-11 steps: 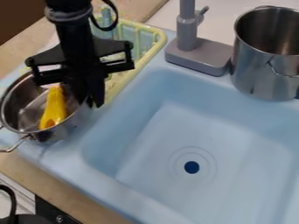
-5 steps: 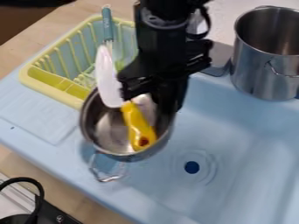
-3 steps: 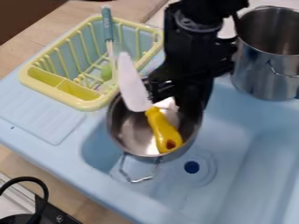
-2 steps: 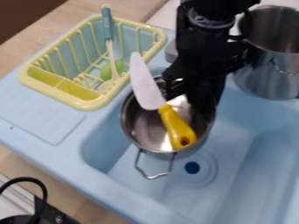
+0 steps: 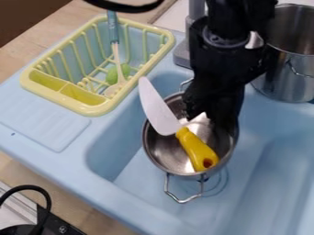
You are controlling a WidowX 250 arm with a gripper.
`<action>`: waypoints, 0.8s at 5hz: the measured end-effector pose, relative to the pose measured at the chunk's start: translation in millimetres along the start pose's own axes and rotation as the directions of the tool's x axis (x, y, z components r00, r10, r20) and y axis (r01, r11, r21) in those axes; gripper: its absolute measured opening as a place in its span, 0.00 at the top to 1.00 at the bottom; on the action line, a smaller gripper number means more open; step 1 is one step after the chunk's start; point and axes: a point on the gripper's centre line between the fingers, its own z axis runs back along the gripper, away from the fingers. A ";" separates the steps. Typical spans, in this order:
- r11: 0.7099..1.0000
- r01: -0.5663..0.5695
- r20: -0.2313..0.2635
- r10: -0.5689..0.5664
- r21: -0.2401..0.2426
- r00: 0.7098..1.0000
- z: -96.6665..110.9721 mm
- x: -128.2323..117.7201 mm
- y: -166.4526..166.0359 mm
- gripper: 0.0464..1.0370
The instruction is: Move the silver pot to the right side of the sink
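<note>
Silver-coloured, the pot is held over the sink — its rim gripped near 2 o'clock by the gripper. Inside, a yellow-handled knife is cradled, blade angled toward 11 o'clock. Toward 10 o'clock, a dish rack is set; toward 2 — a bigger metal pot.

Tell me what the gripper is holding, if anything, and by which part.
The gripper appears to hold the silver pot by its rim, on the far right side in the camera view.
</note>
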 end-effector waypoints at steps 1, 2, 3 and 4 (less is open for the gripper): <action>0.999 -0.040 0.012 0.040 0.026 0.999 -8.3 -0.6 1.0 0.98; 0.996 -0.089 -0.006 0.089 0.011 0.996 -14.3 1.6 3.0 0.98; 0.993 -0.116 -0.011 0.116 -0.007 0.993 -19.5 4.6 4.3 0.98; 0.986 -0.160 0.005 0.161 -0.046 0.987 -18.1 7.1 12.2 0.98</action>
